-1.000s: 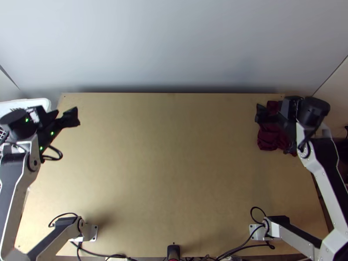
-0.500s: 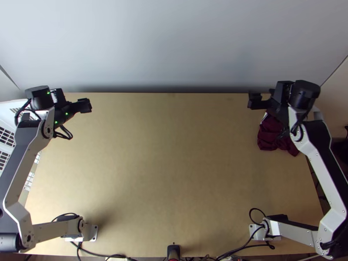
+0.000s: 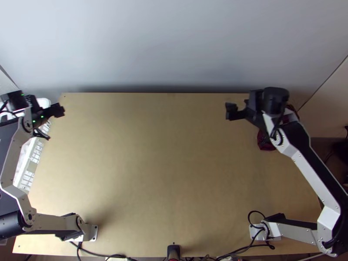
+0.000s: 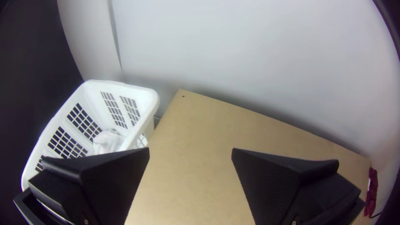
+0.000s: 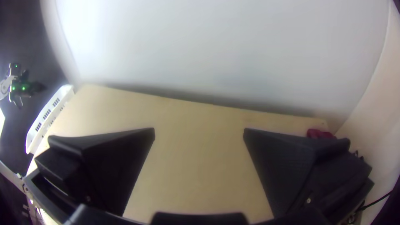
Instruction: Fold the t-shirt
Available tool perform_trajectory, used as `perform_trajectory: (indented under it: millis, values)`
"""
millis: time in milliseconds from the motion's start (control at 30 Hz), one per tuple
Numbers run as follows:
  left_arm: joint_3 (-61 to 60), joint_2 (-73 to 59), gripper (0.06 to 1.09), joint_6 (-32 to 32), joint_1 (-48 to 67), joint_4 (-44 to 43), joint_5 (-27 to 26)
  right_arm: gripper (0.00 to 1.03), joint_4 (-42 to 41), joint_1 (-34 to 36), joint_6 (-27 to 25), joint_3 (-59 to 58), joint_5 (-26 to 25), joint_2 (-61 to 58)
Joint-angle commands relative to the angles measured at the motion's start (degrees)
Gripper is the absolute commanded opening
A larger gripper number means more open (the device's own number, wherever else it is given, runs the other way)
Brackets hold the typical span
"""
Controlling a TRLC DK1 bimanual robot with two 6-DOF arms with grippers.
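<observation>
Jaws of my left gripper [image 4: 190,154] and right gripper [image 5: 199,133]: spread, empty. Red shirt [image 3: 265,143]: by the table's [image 3: 174,174] right edge; all folding apparently remains.

So the left arm [image 3: 13,152] runs sideways out from its base, bends near the top view's left edge, then heads up the picture. Few green lights glowing on its wrist. Left pincer [image 3: 59,110] points inward, fingers [image 4: 266,183] spread with a wide gap, nothing between them. Right arm [image 3: 311,172] goes out to the right, bends, then slants back up and inward. Its pincer [image 3: 231,111] aims toward the left side, fingers [image 5: 275,166] wide apart too, also holding nothing.
</observation>
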State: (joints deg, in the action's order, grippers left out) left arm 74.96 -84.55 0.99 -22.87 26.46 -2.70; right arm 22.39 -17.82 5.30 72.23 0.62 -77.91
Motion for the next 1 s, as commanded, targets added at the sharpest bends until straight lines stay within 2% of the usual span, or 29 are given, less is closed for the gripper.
perform_trajectory:
  millis: [0, 200, 467, 700, 967]
  values:
    - [0.19, -2.72, 1.02, -7.67, -8.42, -2.02, 0.15, 0.99, -1.3, -6.52, -2.58, -3.94, -1.77, -0.4]
    - [3.09, -10.02, 1.02, -10.22, -16.24, -6.24, 0.06, 0.99, -1.21, -8.98, -5.92, -3.85, -1.77, -0.84]
    - [14.43, -26.54, 1.02, -9.96, -25.11, -6.68, 0.06, 0.99, 0.02, -12.94, -5.74, -4.9, -4.23, -2.95]
    - [25.06, -39.37, 1.02, -10.14, -27.66, -6.59, 0.06, 0.99, -0.07, -13.11, -4.86, -4.64, -4.84, -3.48]
    - [34.38, -54.05, 1.02, -10.31, -28.45, -5.1, 0.5, 0.99, 3.45, -14.52, -4.6, -1.83, -5.81, -5.41]
